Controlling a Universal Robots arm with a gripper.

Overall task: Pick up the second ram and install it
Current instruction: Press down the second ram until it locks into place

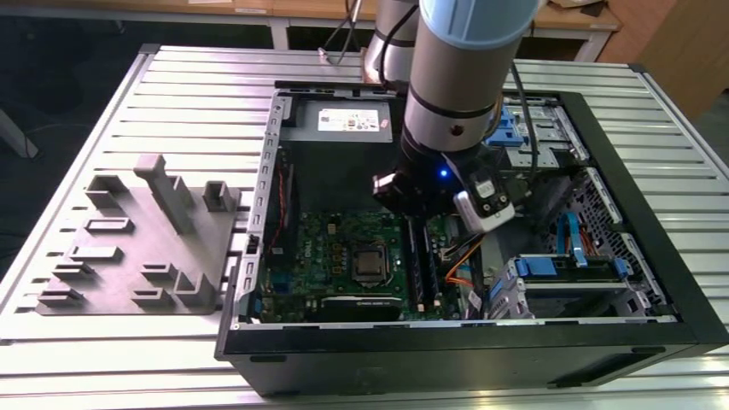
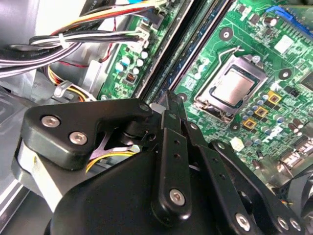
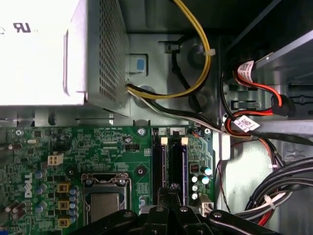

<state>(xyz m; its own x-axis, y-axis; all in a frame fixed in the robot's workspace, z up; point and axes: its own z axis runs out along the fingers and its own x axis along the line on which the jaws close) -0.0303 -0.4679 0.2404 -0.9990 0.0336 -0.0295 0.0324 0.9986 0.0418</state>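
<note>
1. Exterior view: we log the gripper low inside the open computer case, over the motherboard, its fingers hidden by the arm.
2. First wrist view: second ram lies in its slot by the processor socket; we cannot tell whether the fingers hold it.
3. Surroundings: grey power supply, cable bundle, slotted grey block on the table.

case: on the table
block: beside the case, on the exterior view's left
motherboard: inside the case
gripper: above the RAM slots
</note>
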